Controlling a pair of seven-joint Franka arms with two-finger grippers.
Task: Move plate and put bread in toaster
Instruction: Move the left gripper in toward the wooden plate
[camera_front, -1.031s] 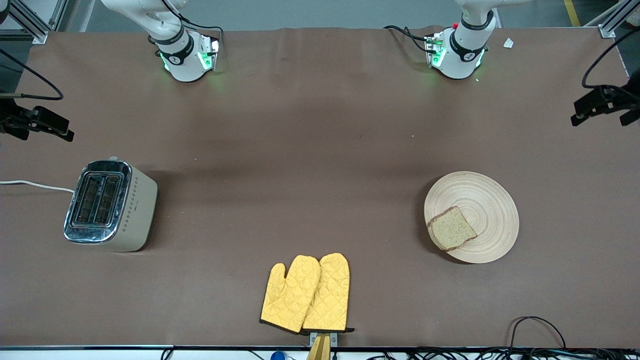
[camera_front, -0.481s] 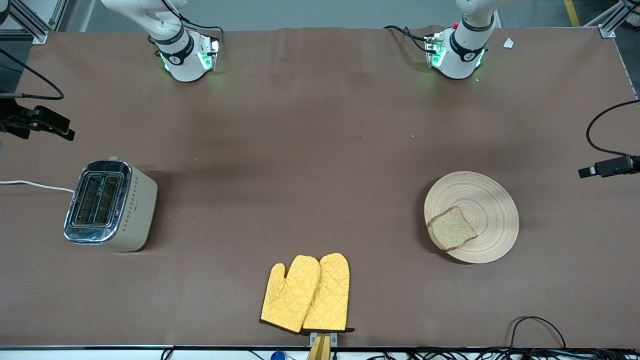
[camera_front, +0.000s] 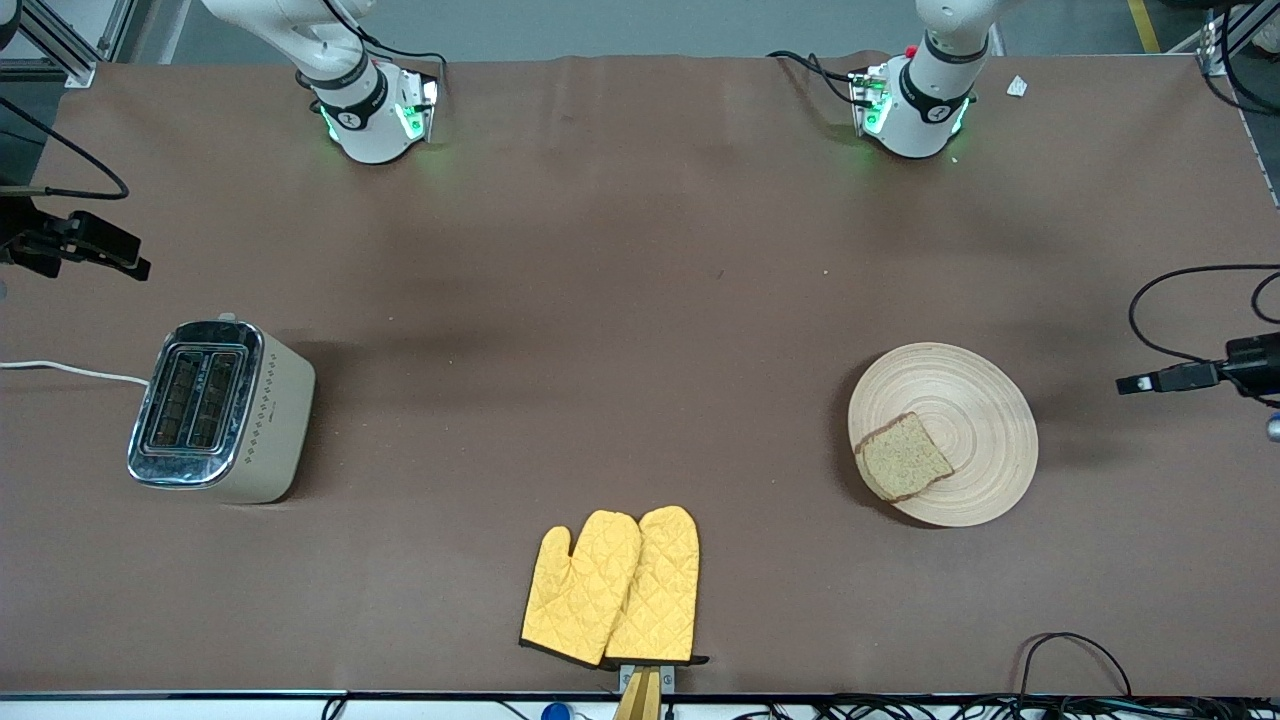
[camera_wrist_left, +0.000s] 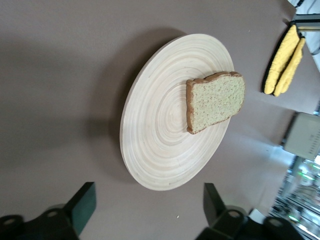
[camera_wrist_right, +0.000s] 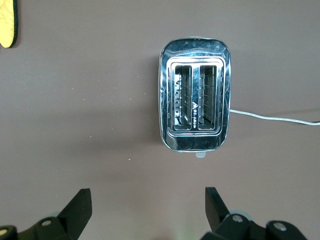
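The front view takes in the whole table but catches only the edges of the two tools. Each wrist view adds its own gripper's fingers.

The right gripper (camera_wrist_right: 145, 212) hangs over the table at the right arm's end, fingers spread wide and empty. The toaster (camera_front: 220, 410) stands below and just ahead of them, both slots empty, its white cord (camera_front: 70, 371) trailing off the table edge. Only the right wrist view looks straight down into those slots.

A pair of yellow oven mitts (camera_front: 612, 588) lies between the two tools, near the table's front edge.

The left gripper (camera_wrist_left: 150, 207) hovers over the table at the left arm's end, fingers parted and holding nothing. Just ahead of them sits the wooden plate (camera_front: 975, 410). The bread (camera_front: 903, 457) lies flat on it, off-centre toward the rim on the toaster's side.
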